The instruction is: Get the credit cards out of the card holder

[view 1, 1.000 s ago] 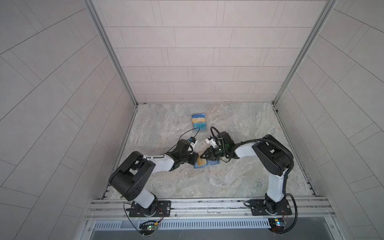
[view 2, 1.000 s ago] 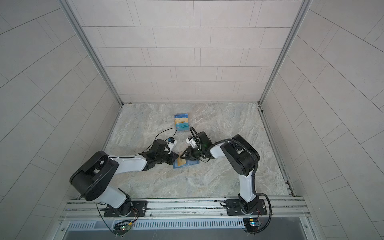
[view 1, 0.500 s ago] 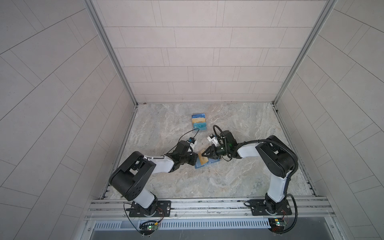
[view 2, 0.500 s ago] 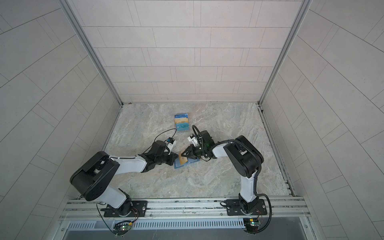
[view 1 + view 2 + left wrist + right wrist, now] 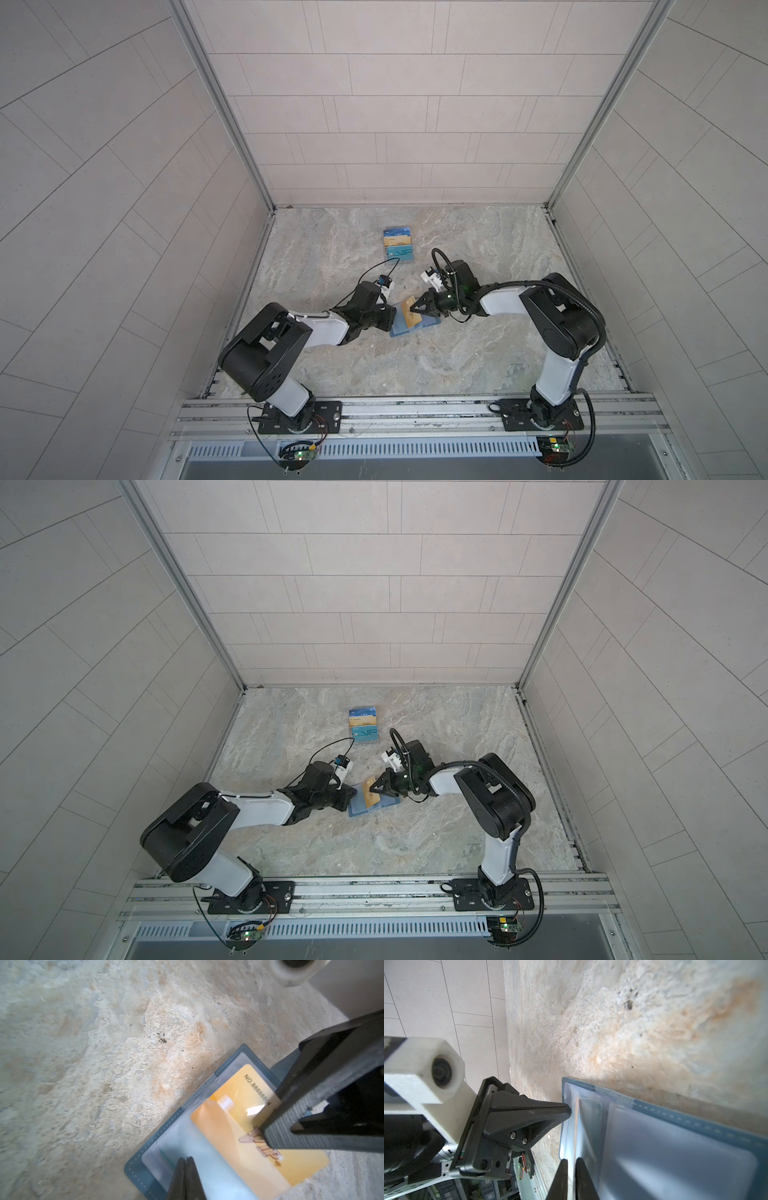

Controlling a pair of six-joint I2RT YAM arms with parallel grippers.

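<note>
Pinning one side while pulling from the other is how we read this moment. The card holder (image 5: 402, 330) lies open, pale inside up, on the desk (image 5: 415, 370) between our two arms. Our left hand (image 5: 392, 316) is fully closed and grips nothing. Its joined tips rest on the clear sleeve (image 5: 176, 1140) near the holder's stitched edge. We judge this is to weigh the soft cover down so it cannot slide or lift along with a card.

Our right hand (image 5: 414, 310) reaches in from the opposite side. Its jaws are drawn to a thin slit. In the right wrist view the edge of the gold card (image 5: 234, 1136) runs straight into that slit, so we take it as pinched.

The card is partway out. In the left wrist view one corner overhangs the bare desk past the holder, while the other end lies under the clear plastic. In both top views its gripped end tilts up off the holder, probably to clear the sleeve's mouth.

A teal sliver shows under the sleeve beside our left tips. We cannot tell whether it is a second card. The clear stand of cards (image 5: 398, 248) sits well apart at the back.
</note>
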